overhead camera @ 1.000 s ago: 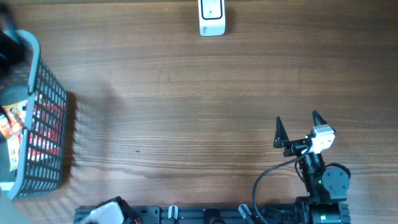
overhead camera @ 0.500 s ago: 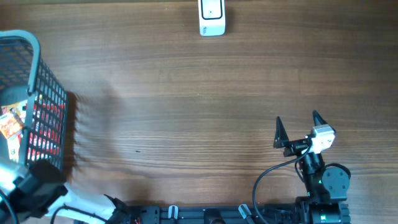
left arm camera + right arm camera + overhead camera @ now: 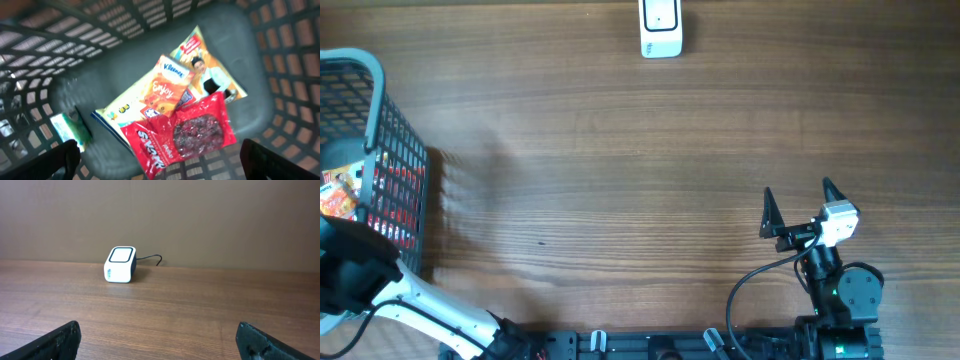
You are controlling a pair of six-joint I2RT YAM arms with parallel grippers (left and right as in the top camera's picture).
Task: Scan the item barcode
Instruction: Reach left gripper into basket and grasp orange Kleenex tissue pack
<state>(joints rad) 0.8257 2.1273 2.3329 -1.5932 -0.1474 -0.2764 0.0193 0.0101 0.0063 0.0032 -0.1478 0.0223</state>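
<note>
Looking straight down into the basket (image 3: pixel 280 60) through the left wrist camera, with the left fingers (image 3: pixel 62 162) spread wide and pinching nothing. Between the two tips, down on the basket floor: a red snack packet (image 3: pixel 185 132), lapping over a tissue pack (image 3: pixel 167 90) at its 12 o'clock and a yellow packet (image 3: pixel 215 75) with a printed figure towards 1 o'clock. Off at 9 o'clock from the red packet, apart from the pile, a small green pack (image 3: pixel 70 131). Too blurred to tell how far the tips hang above the packets. From overhead, basket at 9 o'clock on the worktop (image 3: pixel 620 180), left arm (image 3: pixel 420 305) reaching in from 7 o'clock. Half a second ago the wrist sat nearer the basket's 6 o'clock end, now further in over it; a second ago, raised high over the basket's 12 o'clock end. Right fingers (image 3: pixel 769 212) likewise spread and empty at 4 o'clock, unmoved, facing the white scanner (image 3: pixel 661 27) at 12 o'clock, well apart from it.
</note>
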